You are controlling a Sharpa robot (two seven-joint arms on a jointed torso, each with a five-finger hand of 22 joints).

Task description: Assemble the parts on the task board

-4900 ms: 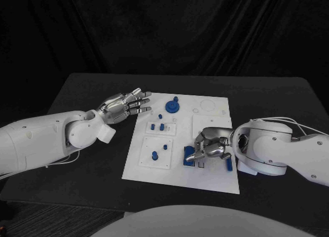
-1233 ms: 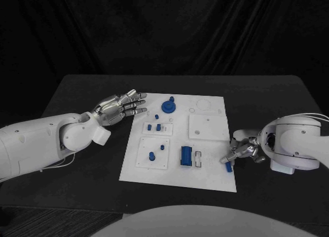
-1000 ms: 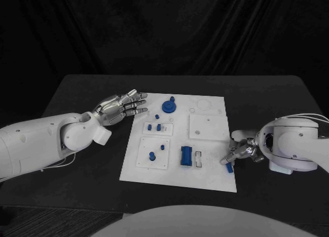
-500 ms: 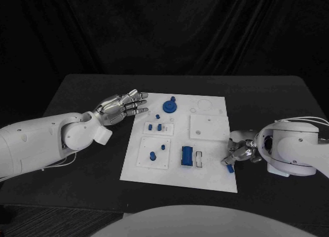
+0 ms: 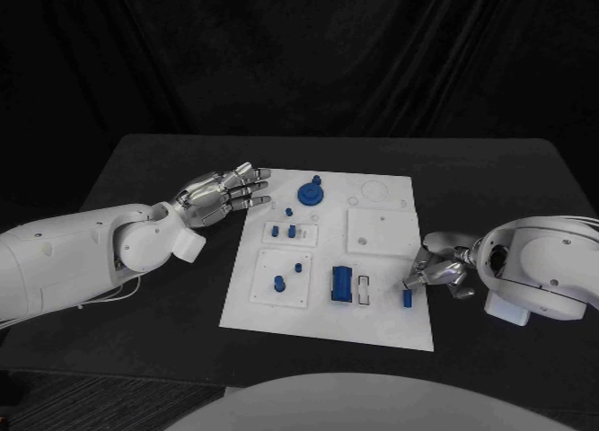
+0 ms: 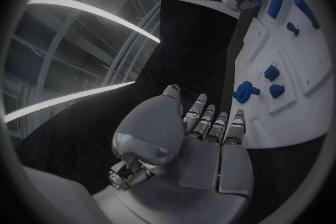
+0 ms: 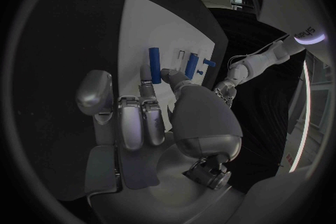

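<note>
Head view: right hand (image 5: 437,269) at board's (image 5: 381,224) right edge, fingertips on a blue peg (image 5: 409,297), grasp uncertain. Left hand (image 5: 224,195) spread, empty, off board's left edge. Block (image 5: 339,284) seated mid-board; peg unplaced, task looks partway done.

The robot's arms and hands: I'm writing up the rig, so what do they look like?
Both arms are bulky, with smooth white rounded shells. The left hand and right hand are silver metal with many segmented fingers and dark joints. Thin pale cables loop beside the right arm, and more hang under the left arm.
</note>
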